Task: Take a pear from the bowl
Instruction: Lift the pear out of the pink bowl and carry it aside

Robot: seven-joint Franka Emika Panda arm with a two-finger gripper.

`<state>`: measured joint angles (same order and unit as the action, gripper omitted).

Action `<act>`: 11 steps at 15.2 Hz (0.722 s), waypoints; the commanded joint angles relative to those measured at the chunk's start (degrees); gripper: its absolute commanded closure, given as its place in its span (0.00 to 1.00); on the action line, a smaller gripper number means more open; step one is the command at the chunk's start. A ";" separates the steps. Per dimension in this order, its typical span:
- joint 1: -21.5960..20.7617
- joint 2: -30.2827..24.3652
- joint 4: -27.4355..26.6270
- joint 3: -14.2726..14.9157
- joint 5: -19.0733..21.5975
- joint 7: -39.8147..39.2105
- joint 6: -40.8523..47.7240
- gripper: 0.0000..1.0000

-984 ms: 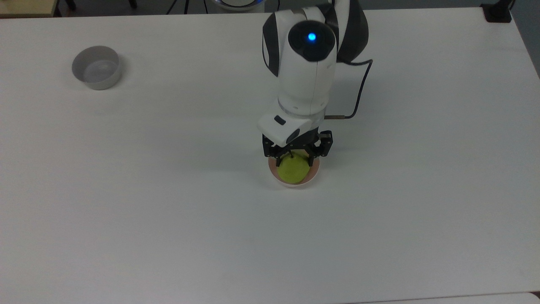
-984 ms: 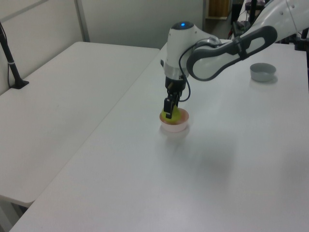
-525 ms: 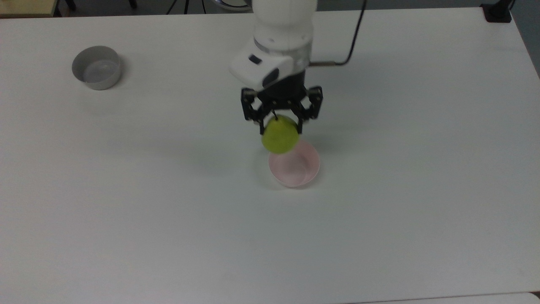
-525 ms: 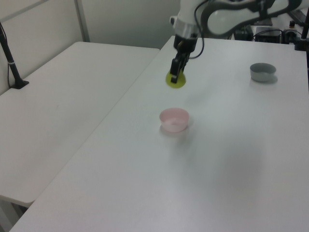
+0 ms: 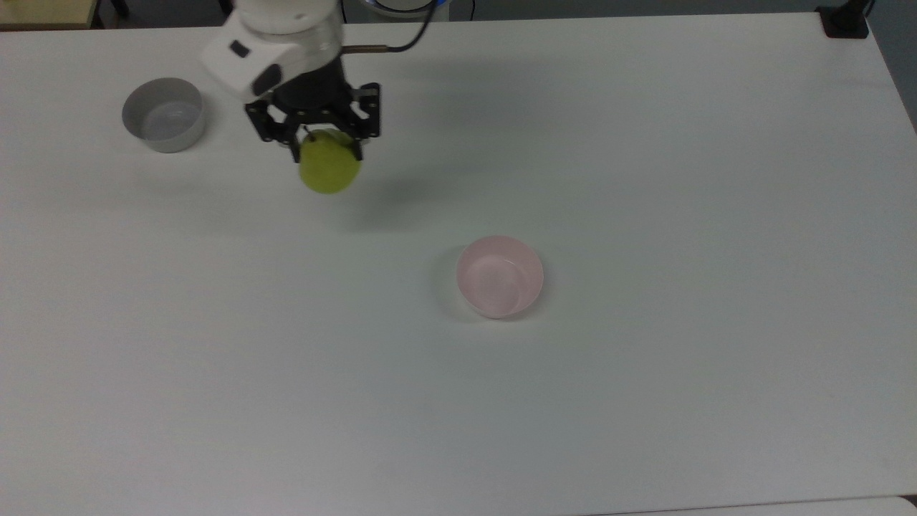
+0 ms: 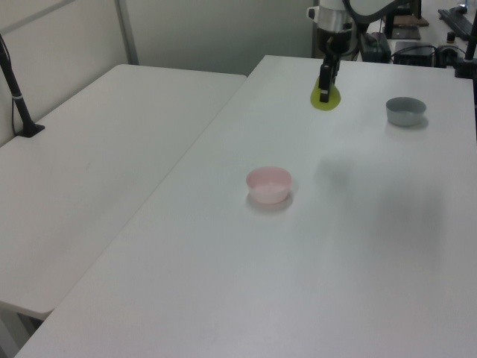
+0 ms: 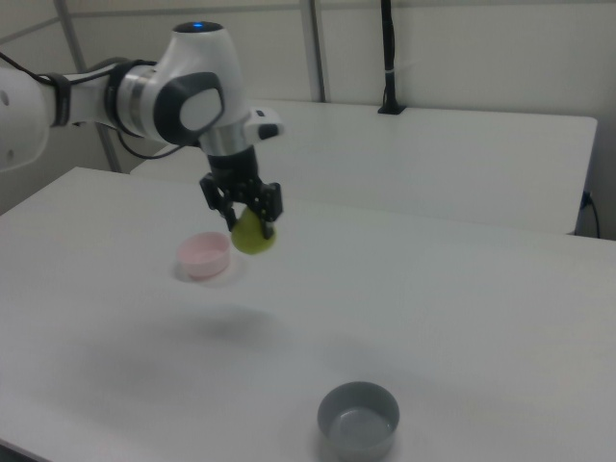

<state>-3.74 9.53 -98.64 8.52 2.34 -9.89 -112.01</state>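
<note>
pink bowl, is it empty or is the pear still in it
Empty. The pink bowl shows only its bare inside, and the pear hangs above the table, clamped in the gripper, well away from it.

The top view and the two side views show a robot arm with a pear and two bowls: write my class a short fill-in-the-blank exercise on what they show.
1. The tool is shut on the ____.
2. The pink bowl on the table holds ____.
3. In the top view, the grey bowl stands to the ____ of the pear.
4. The pear hangs ____ the table, not resting on it.

Missing words: pear; nothing; left; above
</note>
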 commanded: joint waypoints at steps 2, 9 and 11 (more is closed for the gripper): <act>3.21 -1.10 -3.49 -2.81 -0.93 -2.25 -0.32 0.66; 0.84 7.24 -3.14 -3.51 -9.97 1.80 -1.54 0.62; 1.01 9.53 -3.14 -3.51 -11.47 1.62 -3.65 0.61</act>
<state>-2.59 16.98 -101.39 4.80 -6.49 -9.27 -112.72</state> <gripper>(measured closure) 0.273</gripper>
